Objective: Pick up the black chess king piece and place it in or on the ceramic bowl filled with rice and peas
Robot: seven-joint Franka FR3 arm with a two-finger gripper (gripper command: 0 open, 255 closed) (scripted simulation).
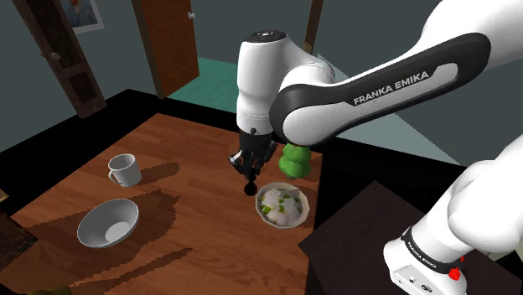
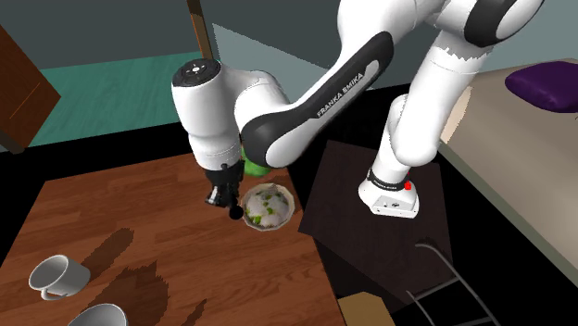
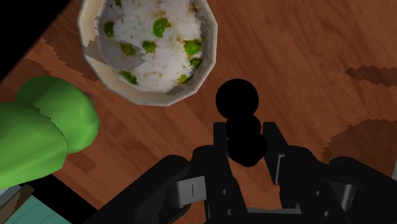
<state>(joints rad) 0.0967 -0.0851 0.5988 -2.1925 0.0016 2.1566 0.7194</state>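
Table: brown wooden top [image 1: 193, 159] bordered by a black area, with the dark stand [image 1: 352, 251] at the shoulder view's lower right.
Gripper: the black gripper [image 3: 247, 137] points down over the table, its two fingers clamped on a piece between them.
King: the black king [image 3: 237, 100] is held in that clasp, round base sticking out past the fingertips. In the shoulder view it hangs over bare wood, and it looks lifted off the table rather than standing on it.
Step in hand: judged from this, the pick is done and the carry to the bowl is under way.
Rice bowl: the pale, faceted rice bowl [image 3: 153, 100], full of white rice and green peas, sits just beside the king. The piece is outside the rim, on the shoulder view's left of the bowl.
Next move: a short sideways shift should bring the king over the rice. A small descent and an opening of the fingers would then set it down. Releasing too early would likely drop it on the wood or the rim.
Green thing: a soft-looking green thing [image 1: 295, 159] sits just behind the bowl. I cannot tell what it is, and it should stay clear of the path.
Mug: a white mug [image 1: 126, 170] stands well apart, toward the shoulder view's left.
Grey bowl: an empty grey bowl [image 1: 92, 230] lies near the mug, also well away.
Room: a brown door [image 1: 172, 42] and a teal floor [image 1: 209, 71] show beyond the table.
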